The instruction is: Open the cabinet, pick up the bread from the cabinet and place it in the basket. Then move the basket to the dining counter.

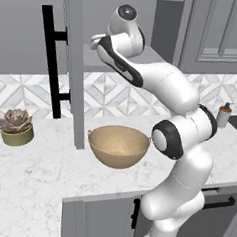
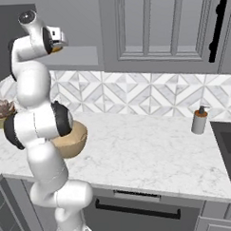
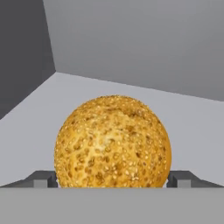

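The cabinet door (image 1: 75,77) stands swung open, its black bar handle (image 1: 50,60) facing left. My gripper (image 1: 98,39) reaches onto the grey cabinet shelf (image 2: 81,54). In the hand view the bread (image 3: 113,142), a round golden seeded bun, sits on the shelf floor. It lies between my gripper's (image 3: 113,179) open fingertips (image 3: 43,178), one on each side, neither pressed against it. A sliver of the bread (image 2: 56,49) shows under the hand. The tan basket (image 1: 118,145) rests on the marble worktop below, partly behind my arm (image 2: 73,138). The dining counter is out of view.
A succulent in an olive pot (image 1: 15,128) stands at the worktop's left. A soap dispenser (image 2: 199,121) stands beside the dark sink (image 2: 228,146) at the right. A shut paned wall cabinet (image 2: 156,25) hangs right of the open one. Base cabinets run below the worktop edge.
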Controlling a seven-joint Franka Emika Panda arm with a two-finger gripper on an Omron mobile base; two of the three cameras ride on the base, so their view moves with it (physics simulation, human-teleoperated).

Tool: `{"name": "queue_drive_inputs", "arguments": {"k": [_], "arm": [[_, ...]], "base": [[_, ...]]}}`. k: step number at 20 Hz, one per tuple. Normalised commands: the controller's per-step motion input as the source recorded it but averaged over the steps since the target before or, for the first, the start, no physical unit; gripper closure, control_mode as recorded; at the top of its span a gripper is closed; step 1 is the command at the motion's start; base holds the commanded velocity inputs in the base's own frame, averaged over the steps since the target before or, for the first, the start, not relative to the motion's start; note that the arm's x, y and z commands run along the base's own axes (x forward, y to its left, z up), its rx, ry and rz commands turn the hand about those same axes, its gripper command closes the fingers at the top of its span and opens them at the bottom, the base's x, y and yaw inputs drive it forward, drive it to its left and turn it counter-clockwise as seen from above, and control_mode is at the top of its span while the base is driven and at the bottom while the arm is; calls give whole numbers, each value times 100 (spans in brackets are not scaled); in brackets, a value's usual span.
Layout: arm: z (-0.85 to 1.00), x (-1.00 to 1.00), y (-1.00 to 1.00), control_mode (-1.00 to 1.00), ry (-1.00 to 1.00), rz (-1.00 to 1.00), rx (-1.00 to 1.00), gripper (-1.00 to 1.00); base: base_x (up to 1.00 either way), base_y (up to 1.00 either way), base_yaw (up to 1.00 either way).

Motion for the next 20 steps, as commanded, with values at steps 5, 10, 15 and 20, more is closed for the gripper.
{"name": "queue_drive_inputs", "arguments": {"k": [5, 10, 15, 20], "arm": [[30, -100, -78, -100, 0, -4, 3, 100], [23, -100, -43, -100, 12, 3, 0, 100], [0, -100, -13, -100, 21, 16, 0, 100], [0, -100, -1, -100, 27, 14, 0, 100]], "base": [[0, 0, 0], [0, 0, 0], [0, 0, 0], [0, 0, 0]]}}
